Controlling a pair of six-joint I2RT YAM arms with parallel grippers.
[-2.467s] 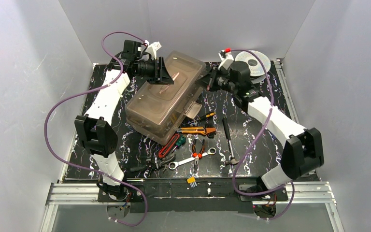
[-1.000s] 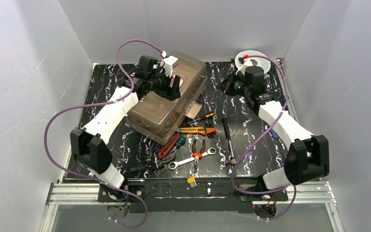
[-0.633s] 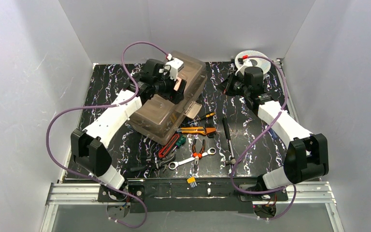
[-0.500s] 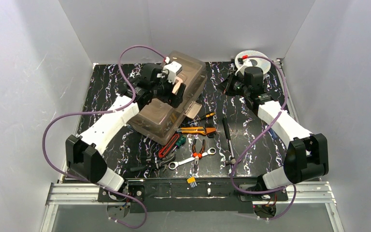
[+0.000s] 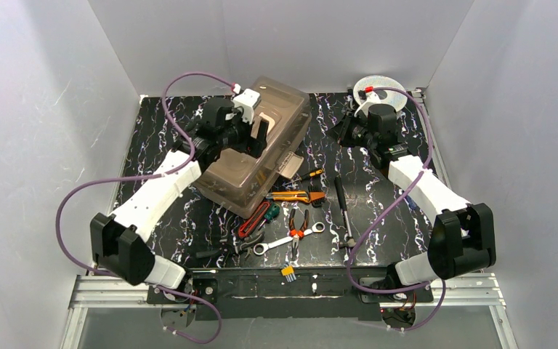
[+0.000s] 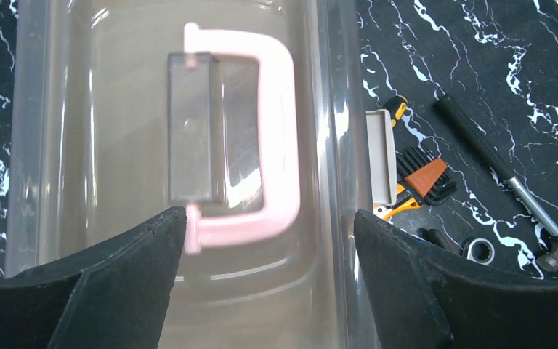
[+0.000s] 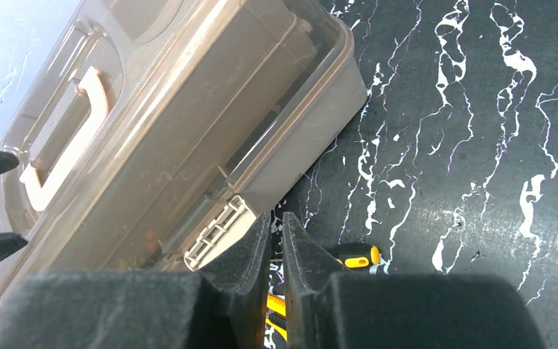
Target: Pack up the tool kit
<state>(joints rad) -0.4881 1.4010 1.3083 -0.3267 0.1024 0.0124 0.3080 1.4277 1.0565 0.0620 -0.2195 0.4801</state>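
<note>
- The toolbox (image 5: 232, 174) sits on the far left part of the bench (image 5: 320, 145). Its lid (image 5: 287, 98) is shut. Its long axis slants from the left edge toward the middle of the far edge.
- The left arm (image 5: 152, 200) is the nearer one. Its jaws hang wide open over the lid and hold nothing.
- In the left wrist view, the handle (image 6: 282, 138) lies folded flat between the jaws and just ahead of them. Its bar runs along the box, crosswise to the line on which the jaws close.
- The right arm (image 5: 421, 182) reaches toward the box's far right end. Its jaws are barely parted and empty, and the latch (image 7: 218, 233) shows just past their tips.
- A knife (image 5: 294, 195), pliers (image 5: 299, 222), a wrench (image 5: 283, 242) and a hammer (image 5: 344, 211) lie loose toward the near edge, so packing looks barely begun.
</note>
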